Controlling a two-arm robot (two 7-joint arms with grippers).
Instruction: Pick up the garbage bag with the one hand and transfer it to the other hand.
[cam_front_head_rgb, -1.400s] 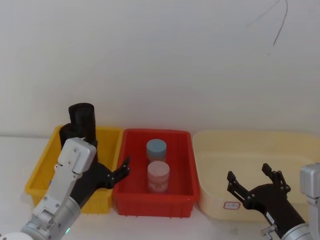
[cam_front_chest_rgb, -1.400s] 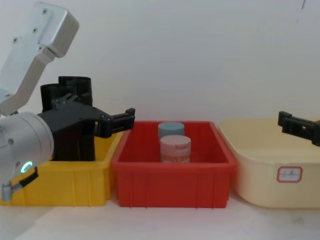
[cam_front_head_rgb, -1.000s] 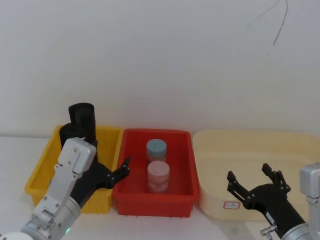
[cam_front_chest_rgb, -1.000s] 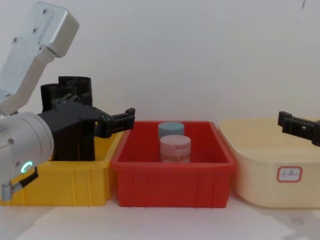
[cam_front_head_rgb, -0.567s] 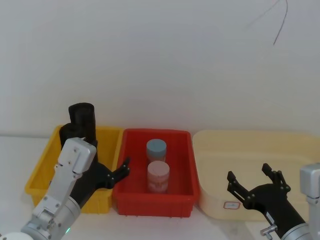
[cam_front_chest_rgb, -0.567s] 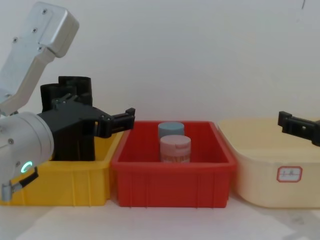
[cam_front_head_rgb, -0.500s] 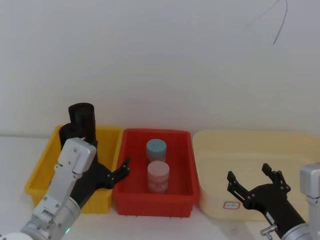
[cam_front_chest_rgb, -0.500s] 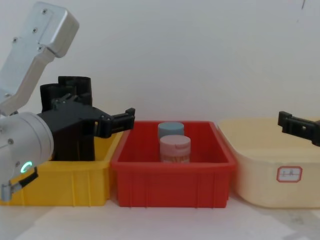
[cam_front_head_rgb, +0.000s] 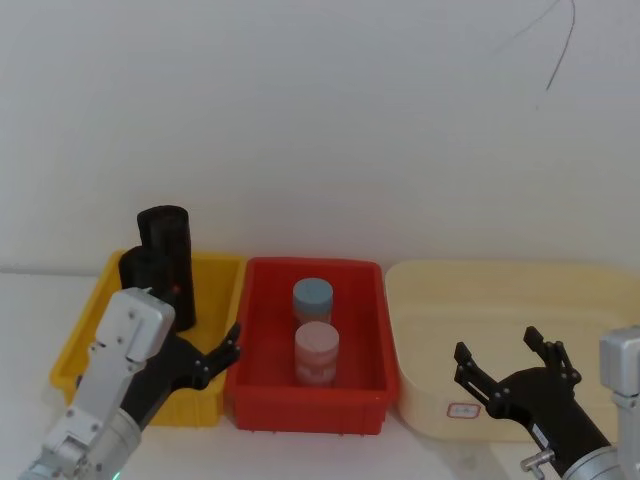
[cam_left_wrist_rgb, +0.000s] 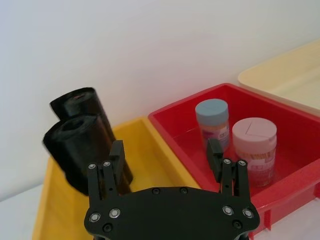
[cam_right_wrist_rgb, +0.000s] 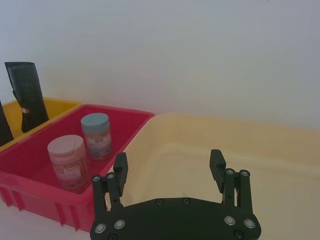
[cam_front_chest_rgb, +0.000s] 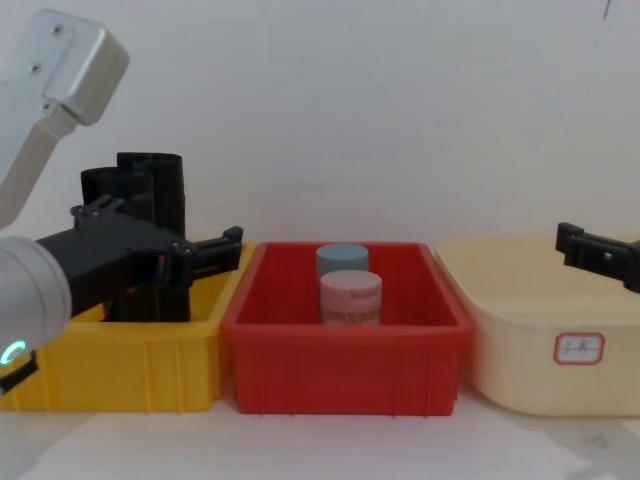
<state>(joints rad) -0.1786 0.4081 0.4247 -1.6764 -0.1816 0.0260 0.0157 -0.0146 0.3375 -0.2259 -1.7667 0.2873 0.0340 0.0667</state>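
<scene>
Garbage bag (cam_front_head_rgb: 165, 250) stood at back edge of yellow bin (cam_front_head_rgb: 80, 335); I judged it light, slick: grip mid-roll. Left gripper (cam_left_wrist_rgb: 166, 150), right gripper (cam_front_head_rgb: 497, 345) gaped empty.

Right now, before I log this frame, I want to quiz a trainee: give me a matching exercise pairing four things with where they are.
1 garbage bag
2 pink jar
3 right gripper
4 left gripper

a in the red bin
b open, at the cream tub's front
c upright in the yellow bin
d open, by the yellow bin's right edge

Pairs: 1-c, 2-a, 3-b, 4-d.
</scene>
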